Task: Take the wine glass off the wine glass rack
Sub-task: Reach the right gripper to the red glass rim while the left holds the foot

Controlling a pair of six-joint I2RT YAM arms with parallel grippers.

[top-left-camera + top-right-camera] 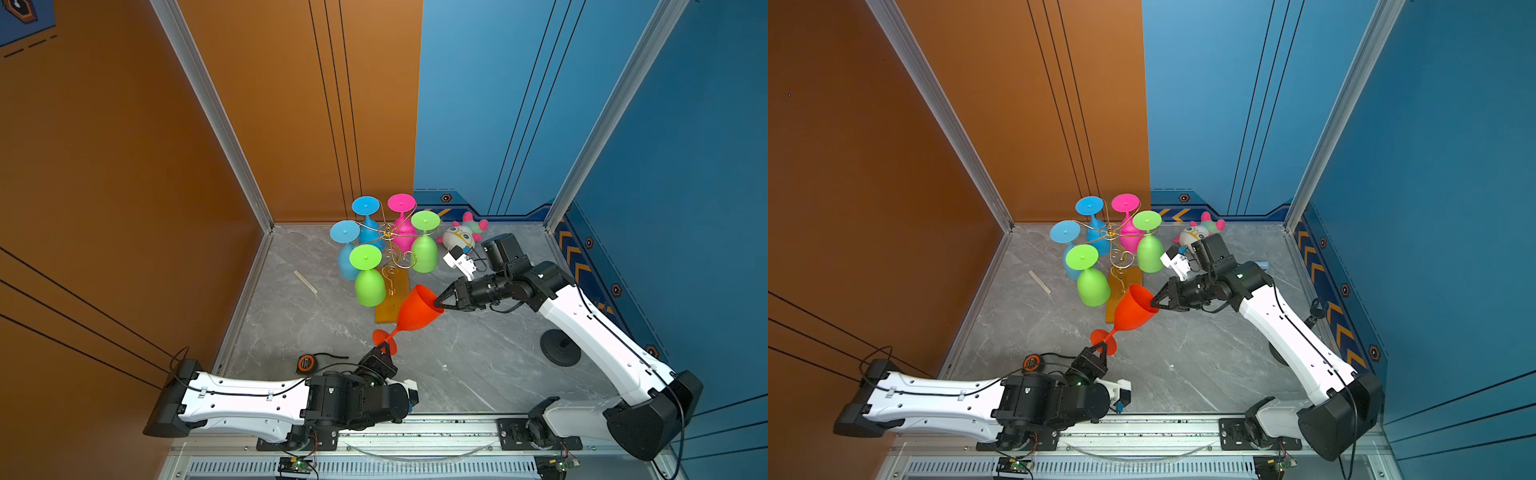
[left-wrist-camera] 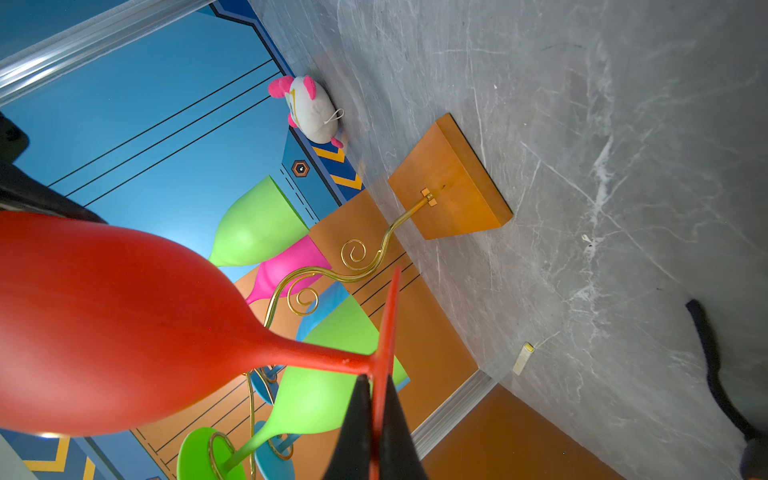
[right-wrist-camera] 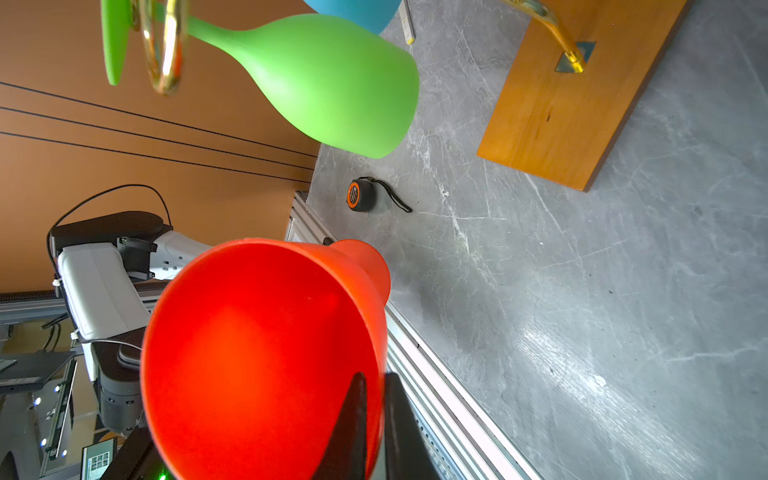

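Orange-red plastic is pinched at both ends. The thin round foot of the orange-red plastic wine glass (image 1: pixel 415 313) is clamped edge-on between the black fingers of the left gripper (image 2: pixel 376 380). The rim of its bowl is clamped by the right gripper (image 3: pixel 374 380), with one finger inside the bowl and one outside. The glass is held tilted in the air between the two arms, its mouth turned up and toward the right arm. It is clear of the wire arms and, in both top views, is seen over the near end of the rack's base.

The wine glass rack (image 1: pixel 387 236), thin gold wire with curled arms on a rectangular orange-brown wooden base (image 1: pixel 384 313), is set on the grey marbled table (image 1: pixel 478 365) near the middle of its far edge. Two blue glasses (image 1: pixel 345 232), a pink glass (image 1: pixel 401 203) and two green glasses (image 1: pixel 369 286) are hung upside down on it.

A white plush toy with pink ears (image 1: pixel 457 237) is found by the far edge toward the far right corner. A pale flat stick (image 1: pixel 305 281) lies by the left edge, and a black-and-orange tape measure (image 1: pixel 305 362) toward the near left corner.
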